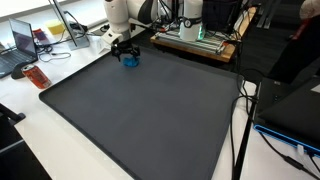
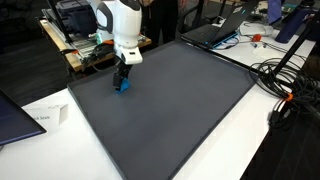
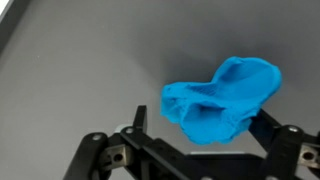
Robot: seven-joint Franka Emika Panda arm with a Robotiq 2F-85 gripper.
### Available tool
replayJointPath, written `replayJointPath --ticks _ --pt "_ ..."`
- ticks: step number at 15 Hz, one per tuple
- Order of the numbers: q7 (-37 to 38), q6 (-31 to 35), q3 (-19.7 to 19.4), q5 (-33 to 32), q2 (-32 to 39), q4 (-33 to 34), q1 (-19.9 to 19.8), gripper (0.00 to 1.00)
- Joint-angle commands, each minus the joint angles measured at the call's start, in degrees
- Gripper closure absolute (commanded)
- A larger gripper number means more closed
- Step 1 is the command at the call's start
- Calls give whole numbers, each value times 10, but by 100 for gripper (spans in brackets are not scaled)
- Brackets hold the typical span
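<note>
A blue cloth point(image 3: 222, 98) lies crumpled up on a big dark mat point(image 3: 80, 60). In the wrist view the cloth sits right between the two black fingers point(image 3: 135, 118) of the gripper point(image 3: 200, 128). The fingers stand wide apart, one on each side of the cloth. They hold nothing. I cannot tell if they touch the cloth.

In both exterior views the cloth point(image 1: 130, 60) point(image 2: 122, 86) is near a far edge of the mat point(image 1: 150, 110) point(image 2: 170, 100), just under the gripper point(image 1: 124, 48) point(image 2: 121, 76). The white arm point(image 1: 118, 15) point(image 2: 122, 25) bends over the mat edge, and the gripper points straight down at the cloth. The mat lies on a white table point(image 2: 250, 140).
</note>
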Motion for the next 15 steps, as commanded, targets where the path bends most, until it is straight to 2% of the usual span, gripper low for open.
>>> replayJointPath --ticks 1,4,6,7,9,15 --pt "-85 2 18 39 25 20 -25 0" --pt "-137 -8 25 65 36 28 -32 0" --pt "-147 -17 21 70 45 37 -30 0" --pt "-155 -22 21 71 49 40 -30 23" --pt "-153 -34 17 70 55 45 -24 32" --pt "-142 -87 10 66 51 65 -16 73"
